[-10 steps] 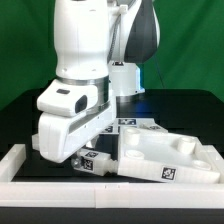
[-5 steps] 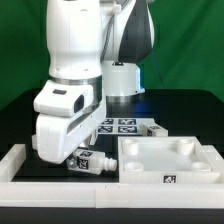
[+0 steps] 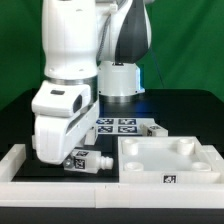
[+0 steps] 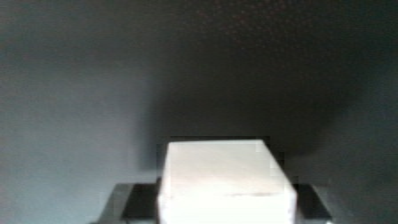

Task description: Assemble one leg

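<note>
The leg [image 3: 86, 161], a stubby white block with black-and-white tags, lies on its side low over the black table at the exterior view's left. My gripper [image 3: 72, 160] is shut on it, mostly hidden behind the white hand. In the wrist view the leg [image 4: 224, 180] fills the space between the dark fingers [image 4: 137, 200], above bare black table. The large flat white panel [image 3: 170, 160] with round corner holes lies to the exterior view's right of the leg, a small gap apart.
The marker board [image 3: 124, 126] with several tags lies behind the panel. A white frame rail [image 3: 60, 195] runs along the front edge and the left side. The robot base [image 3: 118, 80] stands at the back.
The hand has shifted to the exterior view's left with the leg in it. The panel, tilted and close to the leg a second ago, now lies flat and apart from it.
</note>
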`<state>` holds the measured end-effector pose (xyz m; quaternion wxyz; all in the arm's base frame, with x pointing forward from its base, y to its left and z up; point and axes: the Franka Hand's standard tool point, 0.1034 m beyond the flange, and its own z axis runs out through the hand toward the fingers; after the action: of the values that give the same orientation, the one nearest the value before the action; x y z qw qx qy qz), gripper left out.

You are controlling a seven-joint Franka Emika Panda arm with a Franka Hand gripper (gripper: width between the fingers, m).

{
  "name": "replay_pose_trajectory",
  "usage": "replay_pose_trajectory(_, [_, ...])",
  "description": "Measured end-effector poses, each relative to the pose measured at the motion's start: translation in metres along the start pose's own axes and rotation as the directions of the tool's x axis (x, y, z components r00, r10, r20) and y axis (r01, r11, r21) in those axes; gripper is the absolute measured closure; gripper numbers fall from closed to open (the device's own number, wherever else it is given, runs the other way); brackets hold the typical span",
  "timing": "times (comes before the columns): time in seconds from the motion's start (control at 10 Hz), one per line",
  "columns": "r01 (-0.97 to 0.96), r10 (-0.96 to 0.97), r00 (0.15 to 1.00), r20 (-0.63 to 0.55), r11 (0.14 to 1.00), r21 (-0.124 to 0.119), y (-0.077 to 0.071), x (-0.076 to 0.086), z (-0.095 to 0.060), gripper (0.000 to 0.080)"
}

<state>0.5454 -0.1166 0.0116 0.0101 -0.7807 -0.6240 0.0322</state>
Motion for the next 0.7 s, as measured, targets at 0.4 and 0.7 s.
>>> replay_pose_trajectory(0.4, [0.237, -0.237, 0.971, -0.014, 0.971, 0.028, -0.004, -0.022, 0.001, 0.0514])
replay_pose_trajectory(0.7, [0.241, -0.241, 0.970, -0.014, 0.970, 0.027, -0.004, -0.021, 0.000, 0.0514])
